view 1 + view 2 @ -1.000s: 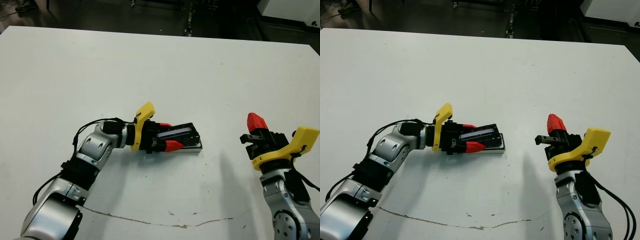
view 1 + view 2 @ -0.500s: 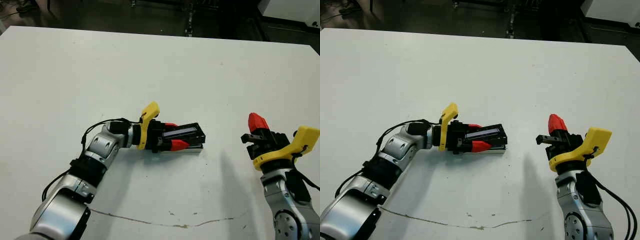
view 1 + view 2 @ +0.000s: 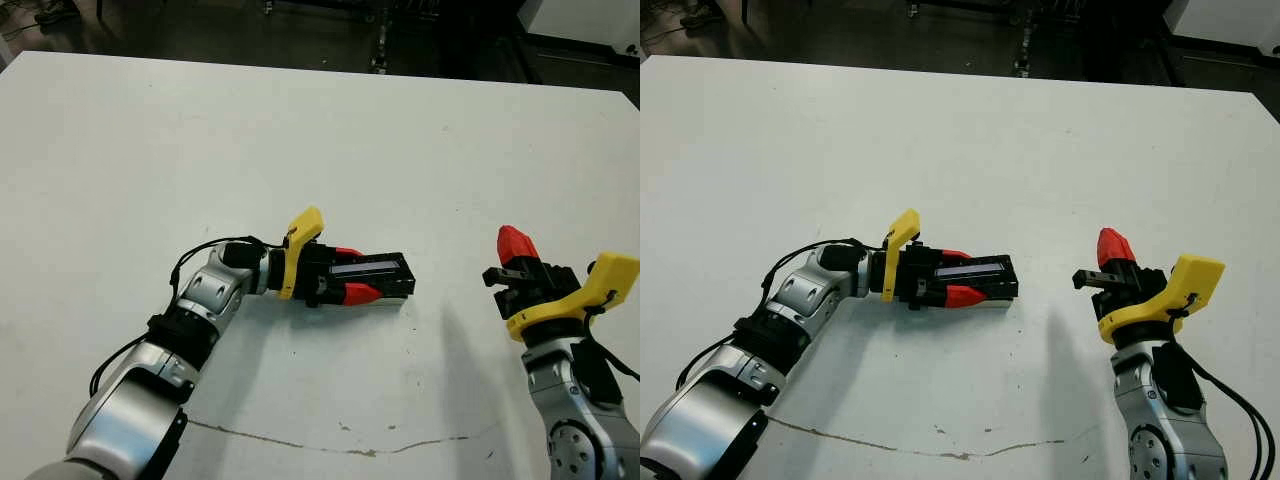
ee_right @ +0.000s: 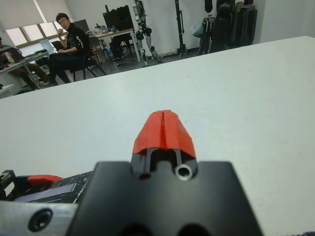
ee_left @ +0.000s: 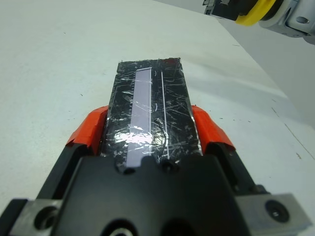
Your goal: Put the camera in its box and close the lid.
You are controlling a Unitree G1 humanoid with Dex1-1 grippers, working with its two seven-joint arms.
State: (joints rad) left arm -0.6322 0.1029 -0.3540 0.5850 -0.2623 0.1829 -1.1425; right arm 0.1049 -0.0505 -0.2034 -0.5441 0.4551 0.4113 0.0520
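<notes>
My left gripper (image 3: 357,272) is shut on the lid (image 3: 385,269), a black glossy slab with a pale lilac strip. Its red fingers (image 5: 87,132) press the lid's two long sides. The lid (image 5: 147,83) lies nearly flat over the box (image 3: 992,301), of which only a pale sliver shows beneath it. The camera is hidden. Off to the right, my right gripper (image 3: 512,243) hovers above the table, apart from the box. It is shut, with nothing between its red fingertips (image 4: 164,129).
A thin brown scratch line (image 3: 350,450) runs across the table near me. The table's far edge (image 3: 320,68) meets dark floor with stands. Seated people (image 4: 69,44) show beyond the table in the right wrist view. My right gripper's yellow part (image 5: 256,10) shows in the left wrist view.
My left arm has slid a little to the right, carrying the lid. The lid has gone from tilted to nearly level over the box. The right arm has stayed put.
</notes>
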